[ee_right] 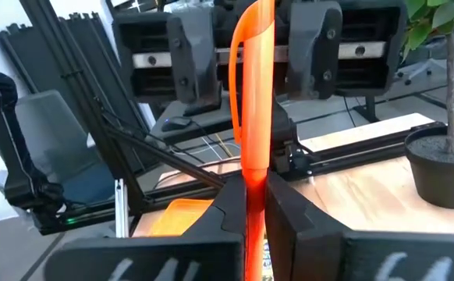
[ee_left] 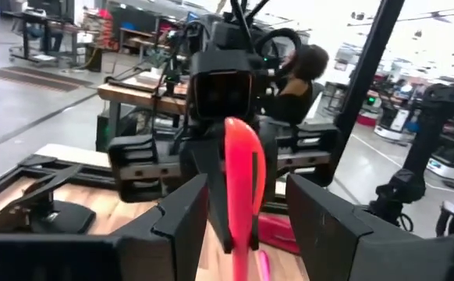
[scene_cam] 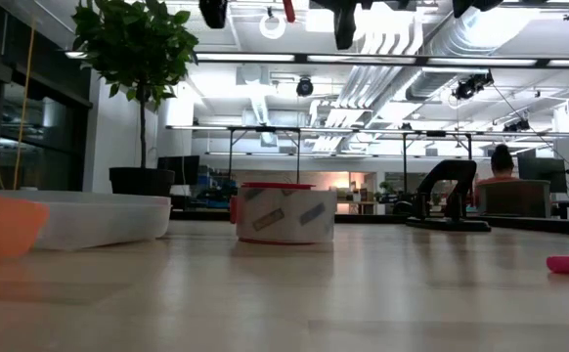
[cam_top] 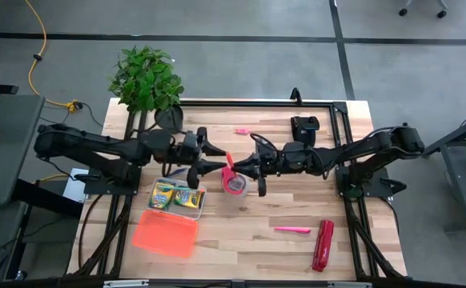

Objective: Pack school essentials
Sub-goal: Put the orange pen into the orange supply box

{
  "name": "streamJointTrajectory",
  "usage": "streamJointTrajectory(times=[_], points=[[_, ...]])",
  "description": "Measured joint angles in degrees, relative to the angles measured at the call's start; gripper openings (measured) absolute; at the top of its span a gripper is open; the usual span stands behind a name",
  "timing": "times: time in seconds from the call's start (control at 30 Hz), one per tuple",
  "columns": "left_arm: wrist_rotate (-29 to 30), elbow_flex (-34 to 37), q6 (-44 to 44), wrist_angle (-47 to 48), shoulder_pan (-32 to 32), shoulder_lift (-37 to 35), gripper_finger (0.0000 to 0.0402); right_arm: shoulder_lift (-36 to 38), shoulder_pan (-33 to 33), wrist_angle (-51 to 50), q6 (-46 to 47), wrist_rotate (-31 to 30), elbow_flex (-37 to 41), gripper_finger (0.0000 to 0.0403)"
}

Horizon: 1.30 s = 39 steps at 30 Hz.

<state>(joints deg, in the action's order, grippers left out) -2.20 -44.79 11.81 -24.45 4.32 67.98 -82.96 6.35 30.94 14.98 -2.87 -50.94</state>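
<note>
Marker (cam_top: 230,161) sits pinched between the fingers of my right gripper (cam_top: 238,169), held up in the air over the middle of the table (cam_top: 297,204), and in the right wrist view it (ee_right: 254,117) stands upright with the dark fingers pressed against its lower end. My left gripper (cam_top: 214,155) faces it from the other side, fingers partly open with the marker (ee_left: 242,183) in the gap between them, and I cannot tell whether either finger touches it. Directly under the two grippers the red tape roll (cam_top: 235,184) rests on the wood, and it (scene_cam: 284,212) stands alone in the low view. Two crayon boxes (cam_top: 176,196) lie side by side in the clear bin (cam_top: 201,200) to the left of the roll, with the orange lid (cam_top: 165,234) just in front of it. Another pink marker (cam_top: 292,230) lies near the red stapler (cam_top: 323,246) toward the front right, and a tiny pink piece (cam_top: 242,130) lies at the back. A potted plant (cam_top: 146,78) stands at the back left corner
</note>
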Motion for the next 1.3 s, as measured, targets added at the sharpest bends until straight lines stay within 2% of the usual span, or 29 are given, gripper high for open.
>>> streamJointTrajectory(times=[0.4,0.5,0.73,0.9,1.13,1.3], points=[[0.0,-4.6,0.0,0.2,0.0,5.9,0.0158,0.0,0.0,-0.2,-0.4,0.8,0.0,0.0],[0.0,-4.6,0.0,0.7,0.0,5.2,0.0134,0.0,0.0,-0.2,-0.6,0.8,0.0,0.0],[-0.2,-4.6,-2.6,1.1,0.0,3.4,0.0036,0.0,0.0,0.4,-1.0,0.8,0.0,0.0],[-0.1,-4.6,-2.8,1.1,0.0,3.4,0.0035,0.0,0.0,0.4,0.0,0.8,-0.1,0.0002],[0.1,-4.6,-2.2,1.3,0.2,3.2,0.0049,0.0,0.0,0.3,2.9,-0.1,-0.1,0.0054],[0.3,-4.6,-3.0,7.5,1.1,0.4,0.0045,2.7,0.0,-3.9,4.1,-0.6,-0.1,0.0109]])
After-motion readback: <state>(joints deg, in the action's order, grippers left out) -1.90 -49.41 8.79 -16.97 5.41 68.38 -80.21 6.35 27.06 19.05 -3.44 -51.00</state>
